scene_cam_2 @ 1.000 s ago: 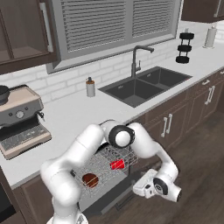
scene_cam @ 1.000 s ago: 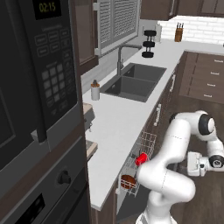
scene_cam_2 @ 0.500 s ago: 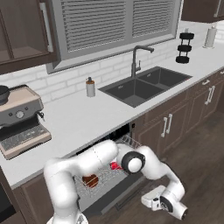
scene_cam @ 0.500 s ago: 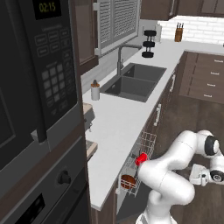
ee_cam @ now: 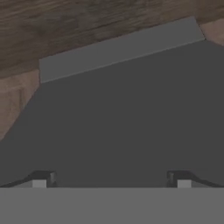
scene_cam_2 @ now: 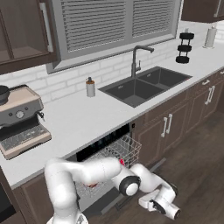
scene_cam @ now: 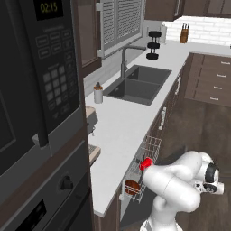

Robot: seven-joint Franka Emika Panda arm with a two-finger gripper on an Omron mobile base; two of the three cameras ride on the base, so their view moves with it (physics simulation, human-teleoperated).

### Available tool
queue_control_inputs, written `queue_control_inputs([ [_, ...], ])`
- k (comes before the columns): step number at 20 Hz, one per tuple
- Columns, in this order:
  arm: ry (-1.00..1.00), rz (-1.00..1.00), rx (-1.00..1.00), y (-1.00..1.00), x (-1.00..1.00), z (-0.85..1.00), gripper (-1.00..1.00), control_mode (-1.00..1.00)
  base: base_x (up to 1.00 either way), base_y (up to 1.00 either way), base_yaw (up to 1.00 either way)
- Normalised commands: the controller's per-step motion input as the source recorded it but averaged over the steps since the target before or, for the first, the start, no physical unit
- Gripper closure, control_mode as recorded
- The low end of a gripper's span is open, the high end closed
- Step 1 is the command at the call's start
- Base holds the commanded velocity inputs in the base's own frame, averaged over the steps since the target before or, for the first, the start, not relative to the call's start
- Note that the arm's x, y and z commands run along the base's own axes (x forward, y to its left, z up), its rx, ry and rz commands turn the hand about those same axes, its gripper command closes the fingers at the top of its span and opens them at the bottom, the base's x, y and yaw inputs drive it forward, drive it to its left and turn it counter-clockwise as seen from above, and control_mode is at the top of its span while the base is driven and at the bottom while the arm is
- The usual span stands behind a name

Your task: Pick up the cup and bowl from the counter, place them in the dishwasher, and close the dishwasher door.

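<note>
The red cup (scene_cam: 145,163) (scene_cam_2: 121,162) and the dark reddish-brown bowl (scene_cam: 132,187) sit in the pulled-out white wire rack (scene_cam: 151,146) (scene_cam_2: 119,148) of the dishwasher, under the white counter (scene_cam: 121,131). The dishwasher door (scene_cam_2: 101,205) hangs open, low beneath my arm. My gripper (scene_cam: 214,187) (scene_cam_2: 171,213) (ee_cam: 111,181) is down near the floor in front of the unit. It is open, with fingertips (ee_cam: 43,179) wide apart and nothing between them. It faces a flat dark grey panel (ee_cam: 122,113), with the wood floor beyond it.
A dark double sink (scene_cam_2: 144,85) with a tap is set in the counter. A white bottle with a brown cap (scene_cam_2: 90,87) stands beside it, and a coffee machine (scene_cam_2: 19,120) sits at the left. A built-in oven (scene_cam: 40,198) flanks the counter. Cabinet fronts (scene_cam_2: 175,124) line the right.
My arm has swung down and outward, and the hand has moved only slightly lower, near the floor in front of the open door. Cup and bowl have stayed in the rack.
</note>
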Motion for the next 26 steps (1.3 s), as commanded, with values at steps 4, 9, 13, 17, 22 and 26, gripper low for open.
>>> queue_control_inputs([
  [4, 0.12, 0.00, 0.01, 0.29, 0.57, -0.63, -1.00, -1.00, 0.00, 0.00, 0.00],
  [9, 0.05, 0.02, 0.12, 0.57, 0.38, -0.11, -1.00, -1.00, 0.00, 0.00, 0.00],
  [13, 0.00, 0.09, 0.25, 0.71, 0.06, 0.27, -1.00, -1.00, 0.00, 0.00, 0.00],
  [17, 0.00, 0.12, 0.33, 0.79, 0.00, 0.67, -1.00, -1.00, 0.00, 0.00, 0.00],
  [22, 0.00, 0.15, 0.36, 0.95, 0.07, 0.94, -1.00, -1.00, 0.00, 0.00, 0.00],
  [26, 0.00, 0.16, 0.34, 1.00, 0.24, 0.95, -1.00, -1.00, 0.00, 0.00, 0.00],
])
